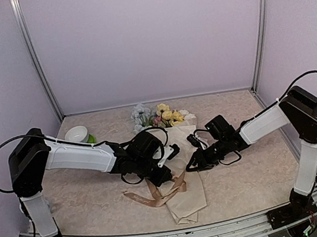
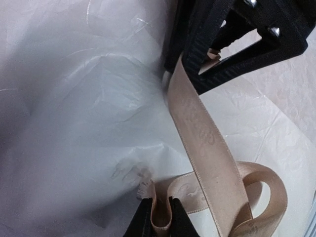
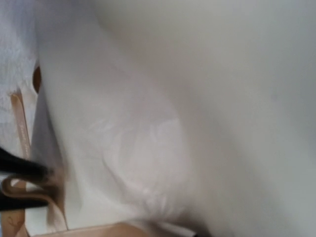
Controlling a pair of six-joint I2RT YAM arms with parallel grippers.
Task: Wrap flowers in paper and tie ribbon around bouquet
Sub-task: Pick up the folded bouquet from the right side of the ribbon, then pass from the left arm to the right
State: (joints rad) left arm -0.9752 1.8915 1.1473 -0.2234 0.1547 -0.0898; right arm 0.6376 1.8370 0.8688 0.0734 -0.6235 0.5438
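Ribbon [image 2: 207, 148]: tan, flat, slightly shiny. It lies across the paper [image 1: 189, 200], with loose loops spilling onto the bench [image 1: 246, 183] at 8 o'clock from the paper's middle.

My left pincer [image 2: 160, 222]: fingers together, clamped on a fold of ribbon near its frayed end. From there the band runs up toward 1 o'clock in the left wrist view, into my right pincer [image 3: 34, 186], which is part open.

Paper: beige, crinkled, wrapped lengthwise, narrow end at 6 o'clock near my bases.

Flowers [image 1: 164, 116]: blue, pink and yellow heads stick out at the 12 o'clock end.

My pincers are close together over the paper's middle, the left just to the left of the right.

White bowl [image 1: 76, 134]: far left on the bench, well apart from the paper.
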